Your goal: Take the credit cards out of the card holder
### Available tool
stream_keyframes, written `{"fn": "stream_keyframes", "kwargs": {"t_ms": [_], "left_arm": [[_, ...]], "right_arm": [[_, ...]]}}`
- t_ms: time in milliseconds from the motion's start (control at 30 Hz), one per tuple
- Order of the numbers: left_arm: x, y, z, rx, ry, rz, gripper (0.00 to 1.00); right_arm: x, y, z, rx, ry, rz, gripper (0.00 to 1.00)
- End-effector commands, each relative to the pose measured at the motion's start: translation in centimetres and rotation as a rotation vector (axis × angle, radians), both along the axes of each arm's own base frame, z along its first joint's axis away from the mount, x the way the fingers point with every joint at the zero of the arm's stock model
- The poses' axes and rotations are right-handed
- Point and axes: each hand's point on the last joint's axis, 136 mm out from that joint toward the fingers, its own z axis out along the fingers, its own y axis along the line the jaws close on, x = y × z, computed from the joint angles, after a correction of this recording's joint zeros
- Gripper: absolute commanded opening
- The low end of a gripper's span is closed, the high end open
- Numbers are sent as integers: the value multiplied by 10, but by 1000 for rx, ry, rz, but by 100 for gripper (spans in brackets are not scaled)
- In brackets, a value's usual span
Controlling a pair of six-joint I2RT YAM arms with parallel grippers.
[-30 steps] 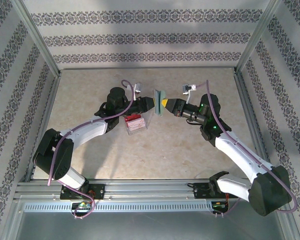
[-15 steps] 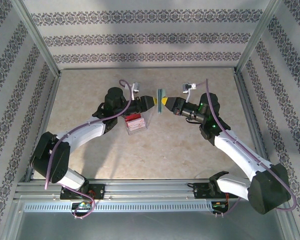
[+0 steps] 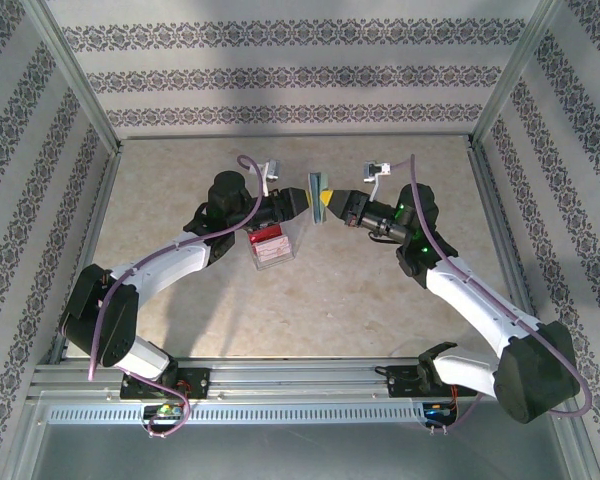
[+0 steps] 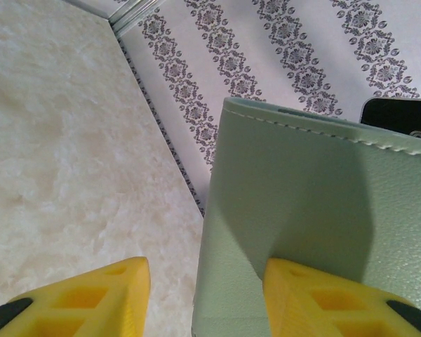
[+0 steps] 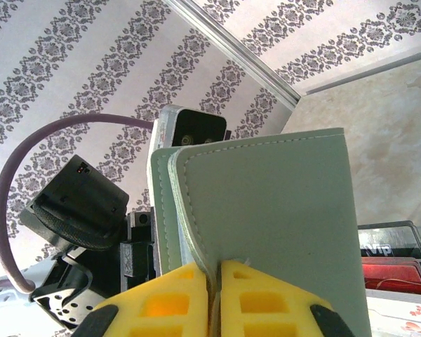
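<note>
Table (image 3: 360, 300): beige marbled top, alu rail at near edge, patterned walls on 3 sides. On it: 1 clear plastic tray (image 3: 275, 259) w/ red & black contents, approx. centre, slightly left.

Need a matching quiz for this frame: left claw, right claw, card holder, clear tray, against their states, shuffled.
Things:
1. left claw
2. right claw
3. card holder
4. clear tray

States:
A. holds red contents
B. shut, pinching one panel
C. open, wide apart
D. pale teal, between the two claws

Pairs: 1-C, 2-B, 3-D, 4-A
</note>
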Motion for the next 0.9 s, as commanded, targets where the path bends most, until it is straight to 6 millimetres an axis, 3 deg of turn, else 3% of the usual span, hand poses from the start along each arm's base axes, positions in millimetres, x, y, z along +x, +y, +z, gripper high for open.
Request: {"fn": "stream_keyframes", "kwargs": {"t_ms": [0,67,133,400,600,867], "left_arm": [[-22,-19,33,-53,-98,-104,55],[-25,-18,36,-64,-107,-113,72],[-29,-18,42,-78,-129,-125,83],[-39,-13,52,-94,-177,-138,97],[-30,-5,49,-128,-153,-94,93],[-21,-13,48,-152,-128,-116,90]], "right_arm": [[-10,11,21,29,-64,49,0],[-9,8,21,21,-65,30,0],[-6,4,18,8,-60,-3,0],[10,-21,5,11,-2,-150,0],[12,-34,3,21,9,-206,0],[8,-29,5,29,9,-176,0]]}}
